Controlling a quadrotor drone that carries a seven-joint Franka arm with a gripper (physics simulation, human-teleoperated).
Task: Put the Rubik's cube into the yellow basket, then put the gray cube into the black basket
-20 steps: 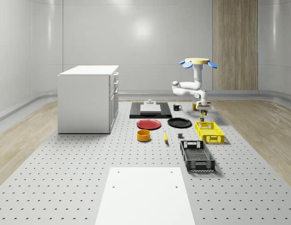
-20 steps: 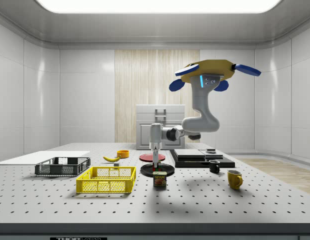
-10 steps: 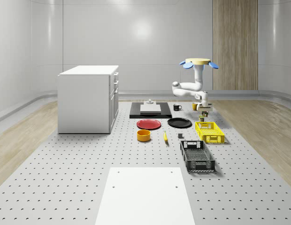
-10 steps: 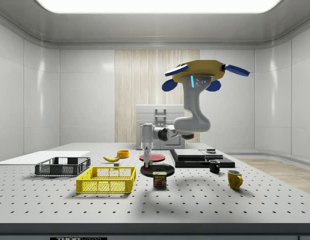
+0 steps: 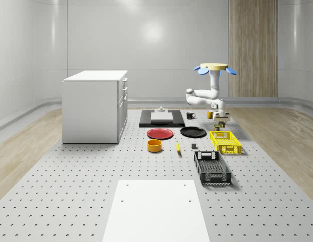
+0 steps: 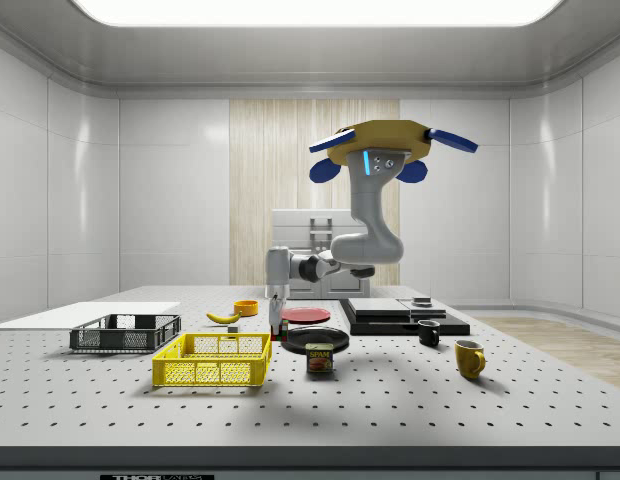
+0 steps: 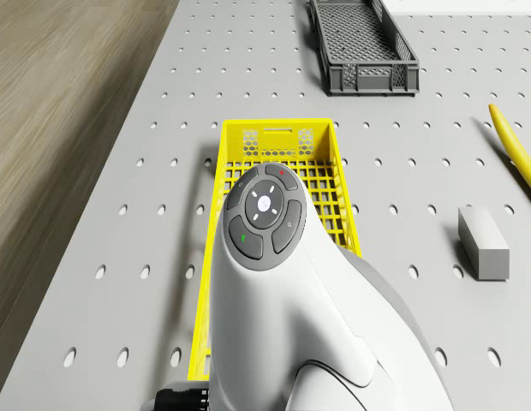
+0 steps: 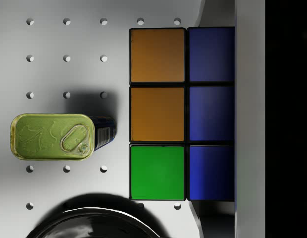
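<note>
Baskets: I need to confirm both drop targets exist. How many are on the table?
2. The yellow basket sits beneath the arm, near the black plate; the black basket lies just past it, toward the white mat.

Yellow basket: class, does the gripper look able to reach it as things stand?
Probably yes. The gripper, holding the Rubik's cube, hangs above rim height just off the yellow basket's end; its open top looks unobstructed. The drone hovers over the table.

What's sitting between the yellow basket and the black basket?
Nothing. In the drone view, the stretch of table between the yellow basket and the black basket is bare.
</note>
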